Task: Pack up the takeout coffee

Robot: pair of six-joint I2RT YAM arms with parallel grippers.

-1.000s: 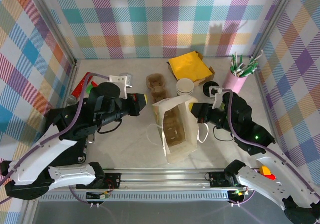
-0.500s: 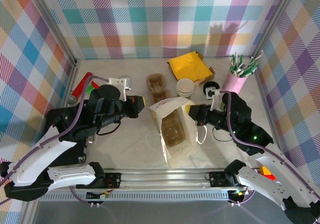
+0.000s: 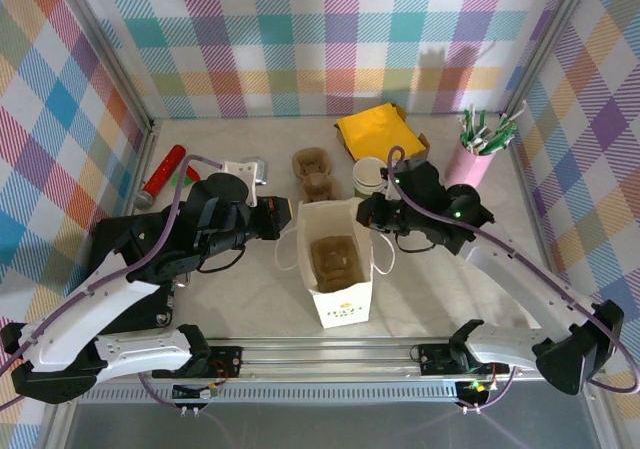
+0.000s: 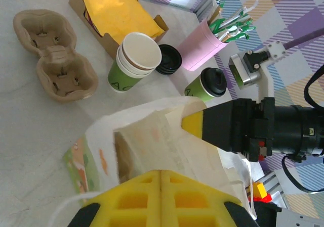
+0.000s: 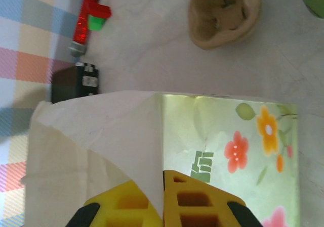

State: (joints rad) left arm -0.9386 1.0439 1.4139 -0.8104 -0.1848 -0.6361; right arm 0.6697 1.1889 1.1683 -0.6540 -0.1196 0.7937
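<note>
1. I read only the right fingers [image 5: 197,201] as clenched on the rim of the white paper bag [image 3: 345,304]. Pulling them away could tear it.
2. The takeout coffee [image 4: 208,85] stands on the counter [image 4: 30,123] near the pink holder [image 4: 200,47]. Freeing the right side to fetch it may let the bag sag shut.

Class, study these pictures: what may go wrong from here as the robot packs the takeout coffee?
1. Only the right gripper pinches the white paper bag by its rim; freeing that gripper to fetch the coffee may let the bag sag or tip.
2. The takeout coffee stands close beside the pink straw holder; a reach might knock either over.
</note>
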